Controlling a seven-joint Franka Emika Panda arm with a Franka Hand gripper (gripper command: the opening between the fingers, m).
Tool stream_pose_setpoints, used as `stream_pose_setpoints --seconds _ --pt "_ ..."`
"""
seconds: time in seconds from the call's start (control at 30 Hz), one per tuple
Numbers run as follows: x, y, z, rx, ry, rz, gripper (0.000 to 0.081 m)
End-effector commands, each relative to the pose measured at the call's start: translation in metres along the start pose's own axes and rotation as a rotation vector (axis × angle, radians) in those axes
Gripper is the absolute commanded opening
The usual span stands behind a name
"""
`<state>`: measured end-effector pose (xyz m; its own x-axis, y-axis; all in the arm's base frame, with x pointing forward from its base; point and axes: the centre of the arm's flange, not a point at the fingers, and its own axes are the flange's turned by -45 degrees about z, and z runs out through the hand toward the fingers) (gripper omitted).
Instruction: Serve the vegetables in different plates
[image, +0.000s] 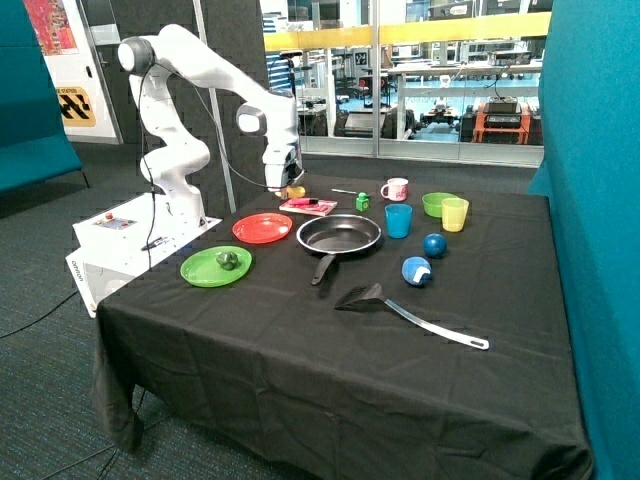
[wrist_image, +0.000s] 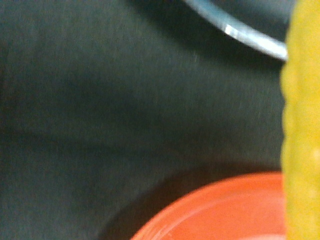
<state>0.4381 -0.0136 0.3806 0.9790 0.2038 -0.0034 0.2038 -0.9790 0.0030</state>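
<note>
Close against the wrist camera, the bumpy yellow vegetable (wrist_image: 301, 125) seems clamped in the gripper (image: 287, 190) above the red plate (image: 262, 228), the green plate (image: 216, 266) already bearing the dark green vegetable (image: 228, 260), so lowering and release onto red come next.

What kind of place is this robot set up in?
Probably a robotics lab or research hall: a Franka arm on a white base beside a black-draped table, glass partitions showing workbenches, and teal screens.
</note>
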Motion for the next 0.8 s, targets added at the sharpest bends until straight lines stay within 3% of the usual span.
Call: stream_pose_setpoints --seconds 0.0,0.5,0.77 --pt "-0.039 0.003 0.014 0.0030 0.0035 -0.002 0.0000" --pt "-0.083 0.020 0.045 0.0031 0.0034 0.046 0.0000" --pt "-0.086 0.023 0.065 0.0031 0.0034 0.060 0.0000"
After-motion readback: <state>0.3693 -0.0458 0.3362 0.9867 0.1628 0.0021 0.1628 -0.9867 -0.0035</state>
